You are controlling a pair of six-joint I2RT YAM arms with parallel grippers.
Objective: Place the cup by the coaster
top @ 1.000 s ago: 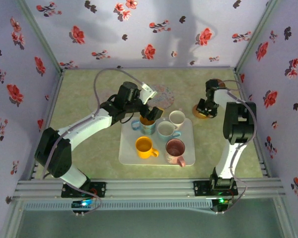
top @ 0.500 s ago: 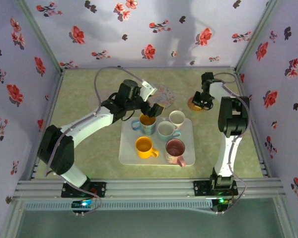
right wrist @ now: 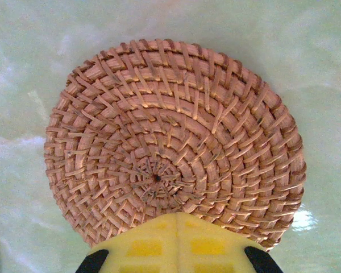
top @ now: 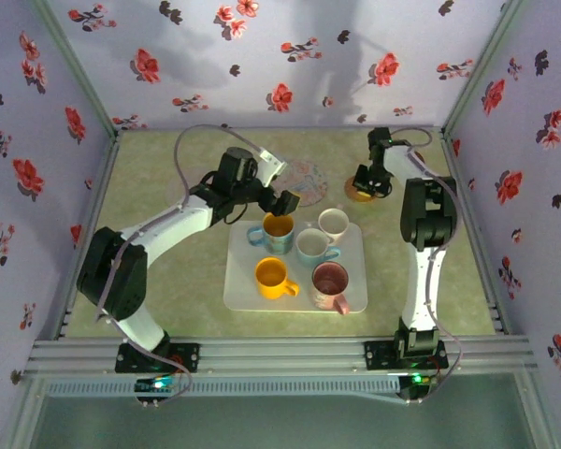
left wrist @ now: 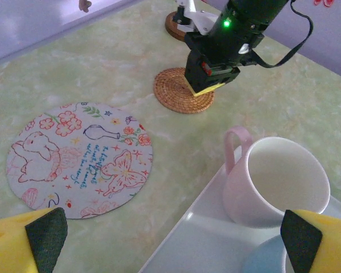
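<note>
The green tabletop (top: 168, 187) carries a white tray (top: 245, 292) near its middle. At 12 o'clock from the tray, flat on the tabletop, lies the printed coaster (top: 309, 175), the widest one of the coasters. The blue cup (top: 278, 232), orange inside, stands upright in the tray's 11 o'clock corner, with the white cup (top: 333, 223) near it at 3 o'clock and the yellow cup (top: 272, 276) at 6 o'clock. The left gripper (top: 281, 202) hangs just at 12 o'clock of the blue cup, apart from it, with its fingers spread wide and nothing between them. The small woven coaster (top: 359, 195) lies off the tray at its 1 o'clock, well apart from the blue cup. The right gripper (top: 364, 183) is over this coaster's edge with both fingers closed together; whether they press on it, I cannot tell.
</note>
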